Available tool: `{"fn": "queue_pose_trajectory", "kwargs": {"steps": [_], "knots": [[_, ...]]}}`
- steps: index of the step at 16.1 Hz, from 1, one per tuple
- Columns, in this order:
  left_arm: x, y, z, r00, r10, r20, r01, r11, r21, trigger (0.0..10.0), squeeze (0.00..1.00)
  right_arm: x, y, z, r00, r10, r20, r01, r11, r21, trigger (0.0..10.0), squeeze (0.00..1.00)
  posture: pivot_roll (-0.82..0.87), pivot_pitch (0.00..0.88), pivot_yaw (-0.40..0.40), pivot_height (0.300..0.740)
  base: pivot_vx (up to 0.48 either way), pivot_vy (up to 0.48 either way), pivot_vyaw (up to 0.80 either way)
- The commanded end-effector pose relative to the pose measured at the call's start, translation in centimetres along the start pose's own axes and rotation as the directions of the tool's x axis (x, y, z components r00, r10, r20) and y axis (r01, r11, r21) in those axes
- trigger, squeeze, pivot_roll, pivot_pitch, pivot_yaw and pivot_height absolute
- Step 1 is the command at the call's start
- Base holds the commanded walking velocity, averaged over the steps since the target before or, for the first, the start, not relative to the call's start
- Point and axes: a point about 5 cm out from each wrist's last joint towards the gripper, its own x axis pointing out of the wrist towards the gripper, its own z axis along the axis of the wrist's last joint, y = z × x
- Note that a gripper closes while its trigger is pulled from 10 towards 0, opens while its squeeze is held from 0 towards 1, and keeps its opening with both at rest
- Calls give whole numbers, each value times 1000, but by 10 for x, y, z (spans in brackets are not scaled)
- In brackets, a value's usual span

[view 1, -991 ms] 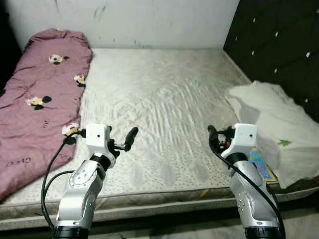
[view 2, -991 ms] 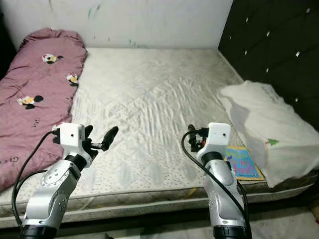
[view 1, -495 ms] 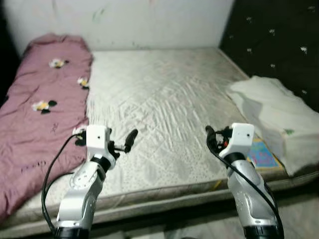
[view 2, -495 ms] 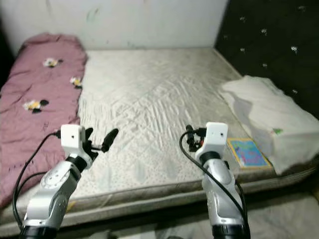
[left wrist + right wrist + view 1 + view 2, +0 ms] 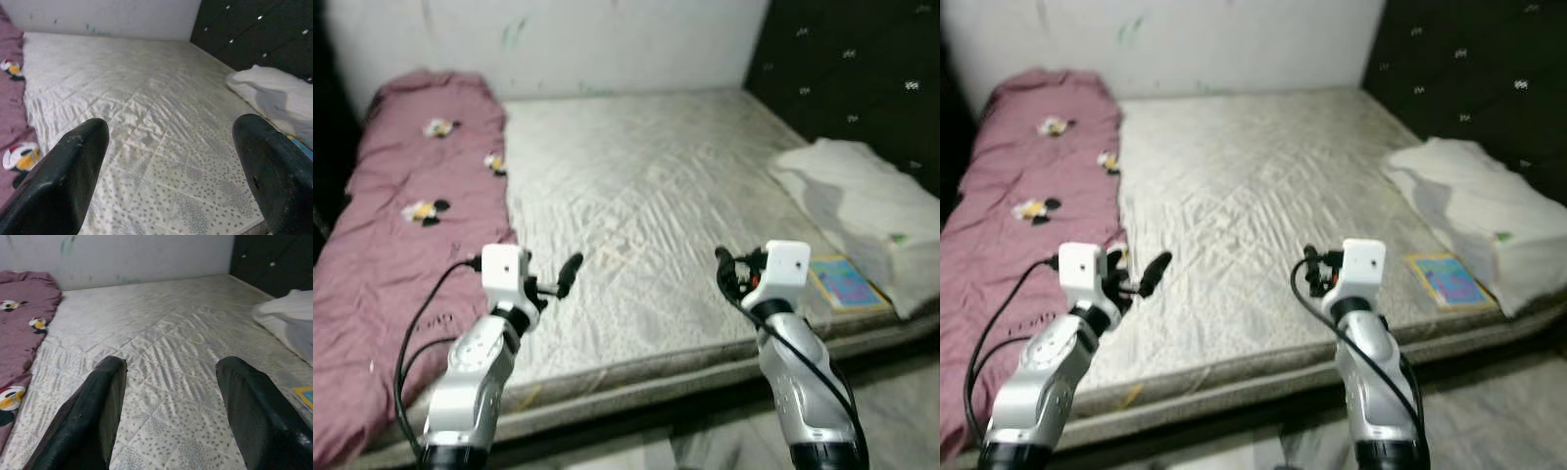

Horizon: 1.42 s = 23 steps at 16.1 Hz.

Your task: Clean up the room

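- Left gripper [image 5: 168,166] and right gripper [image 5: 171,406] hover above the mattress's [image 5: 646,186] near edge, fingers spread wide, holding nothing.
- A colourful book [image 5: 847,282] lies beyond the right gripper, beside the white bag [image 5: 867,211].
- A pink quilt [image 5: 401,225] lies along the mattress's left side.

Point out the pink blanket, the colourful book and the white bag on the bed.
pink blanket [image 5: 406,245]: left eye view, middle of its top surface.
colourful book [image 5: 847,282]: left eye view, centre of its cover.
white bag [image 5: 862,201]: left eye view, its upper face.
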Motion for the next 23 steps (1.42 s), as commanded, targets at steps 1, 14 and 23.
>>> {"fn": "queue_pose_trajectory", "kwargs": {"steps": [1, 14, 23], "knots": [[-2, 8, 2, 999, 33, -2, -33, 999, 9, 10000, 0, 2, 7, 5, 1000, 17, 20, -18, 1000, 9, 10000, 0, -69, 0, -44, 740, 0, 465, 0], [-4, 11, -1, 999, 44, -12, -44, 999, 9, 10000, 0, 1, 10, 5, 999, 36, 19, -36, 999, 9, 10000, 0, -67, 0, -47, 740, 0, 468, 0], [-5, 13, 0, 998, 61, -5, -61, 998, 23, 10000, 0, 1, 14, 6, 997, 69, 25, -70, 998, 5, 10000, 0, -61, 0, -43, 740, 0, 257, 346]]}}
